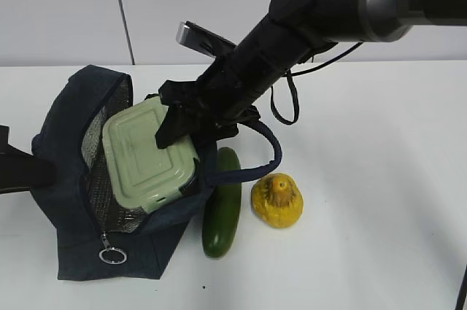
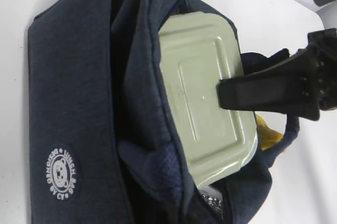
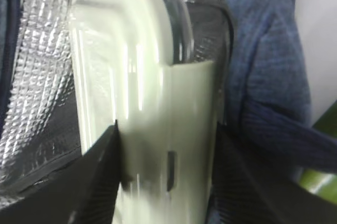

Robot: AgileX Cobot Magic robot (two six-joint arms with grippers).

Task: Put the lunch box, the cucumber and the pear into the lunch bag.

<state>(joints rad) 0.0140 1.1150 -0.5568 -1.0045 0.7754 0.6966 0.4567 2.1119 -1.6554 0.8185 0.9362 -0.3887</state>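
Bag (image 2: 73, 103): round bear logo (image 2: 62, 173), lettering unreadable; your right claw (image 3: 166, 174) grasps the box (image 1: 146, 151) inside it; left claw clenched

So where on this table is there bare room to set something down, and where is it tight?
Bare table lies right of the pear, running to the right edge, and along the front edge below the cucumber. The left is crowded: the lunch bag sprawls there, its mouth filled by the lunch box gripped in the right pincer. Cucumber and pear sit close together beside the bag.
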